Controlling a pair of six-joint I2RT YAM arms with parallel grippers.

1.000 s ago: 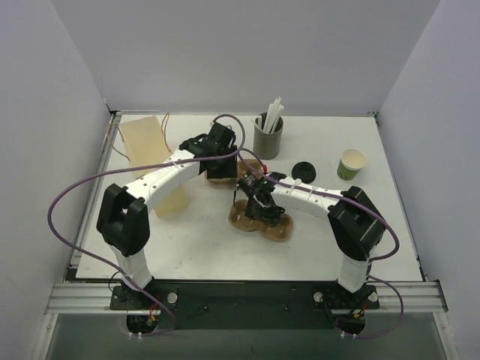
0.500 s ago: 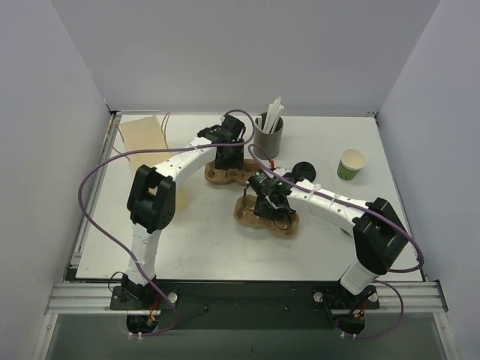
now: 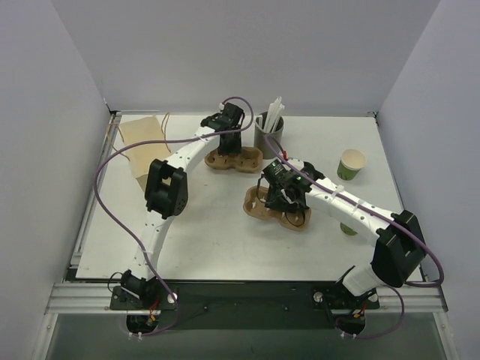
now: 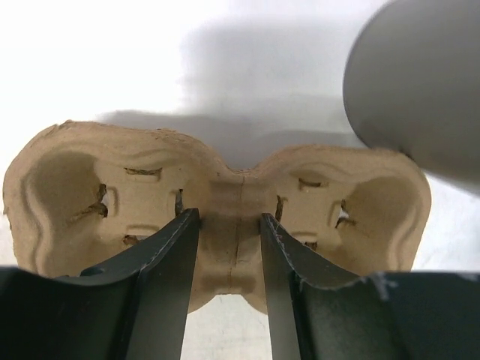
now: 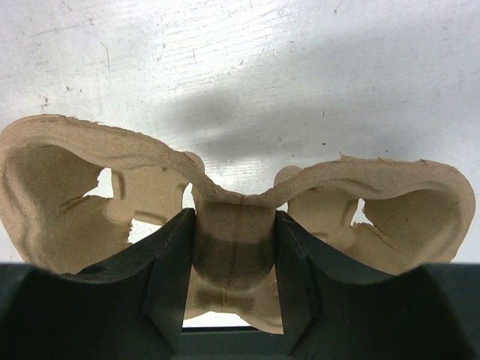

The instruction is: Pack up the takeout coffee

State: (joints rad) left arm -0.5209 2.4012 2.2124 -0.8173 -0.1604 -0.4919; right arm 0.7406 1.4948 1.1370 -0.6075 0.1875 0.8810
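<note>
carriers were already apart: left gripper pinching far cup carrier, right gripper pinching near cup carrier. green coffee cup untouched, so packing's still ahead imo.

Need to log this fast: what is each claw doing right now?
Left claw: closed on the middle ridge of the far cup tray.
Right claw: closed on the middle ridge of the near cup tray.
</note>
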